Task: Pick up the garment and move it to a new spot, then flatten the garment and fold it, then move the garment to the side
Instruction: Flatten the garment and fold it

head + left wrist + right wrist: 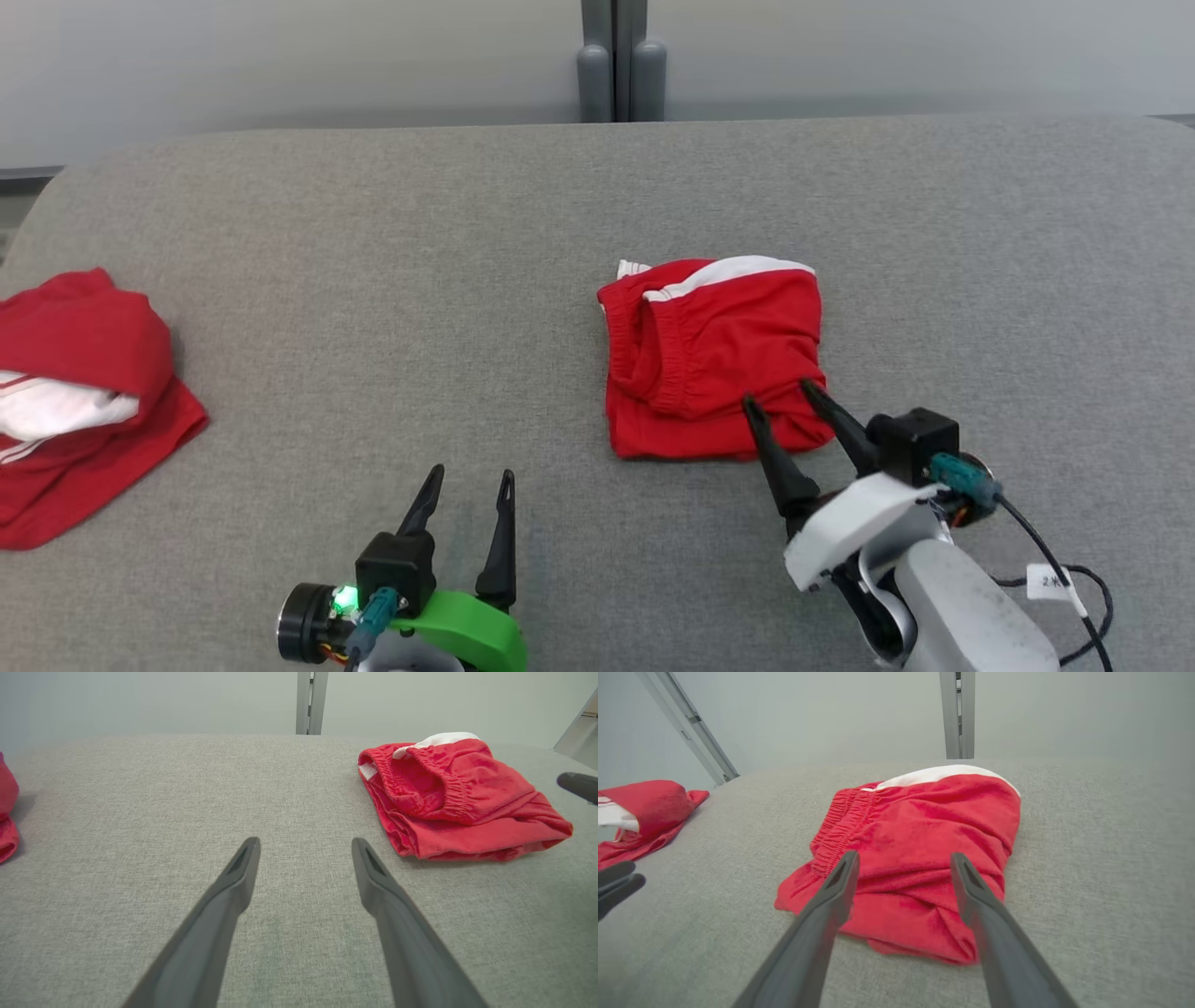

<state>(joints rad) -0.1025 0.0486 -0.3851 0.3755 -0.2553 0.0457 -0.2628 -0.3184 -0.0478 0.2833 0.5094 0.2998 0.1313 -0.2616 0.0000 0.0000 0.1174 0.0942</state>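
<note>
Nearest me, my left gripper (471,473) hovered with jaws apart over the grey table (373,280). My right gripper (776,393), fingers likewise spread, reached over the near edge of the folded red garment (714,345) mid-table. A red-and-white cloth (84,373) lay far left.

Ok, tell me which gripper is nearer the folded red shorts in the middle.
Right. The right gripper has its open fingertips at the near edge of the folded red shorts. The left gripper, also open, sits apart to their left over the bare grey surface.
</note>
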